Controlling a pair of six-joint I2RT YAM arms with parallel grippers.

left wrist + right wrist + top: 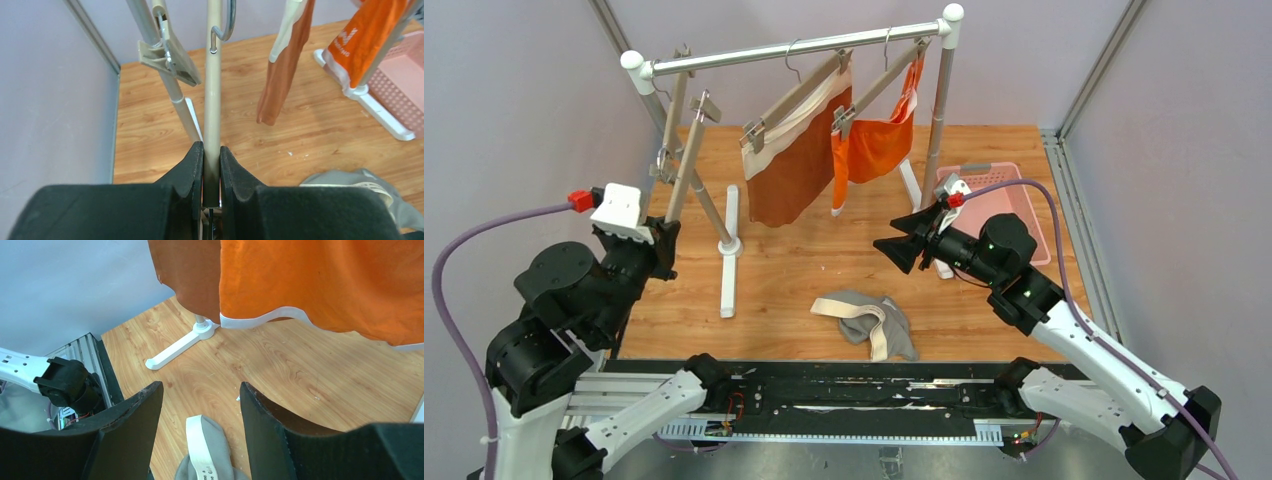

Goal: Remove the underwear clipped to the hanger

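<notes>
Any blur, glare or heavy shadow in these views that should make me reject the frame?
Top external: even soft light, sharp throughout, faint shadow around the grey briefs. Left wrist: left gripper nearly black, little detail; the hanger it clamps is crisp. Right wrist: orange briefs loom close and slightly soft, shading the table beneath; no harsh glare.

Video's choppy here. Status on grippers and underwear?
Left gripper shut on empty beige hanger. Right gripper open by bright orange briefs. Grey briefs on table; rust-brown briefs and orange pair clipped. Nothing in the way.
</notes>
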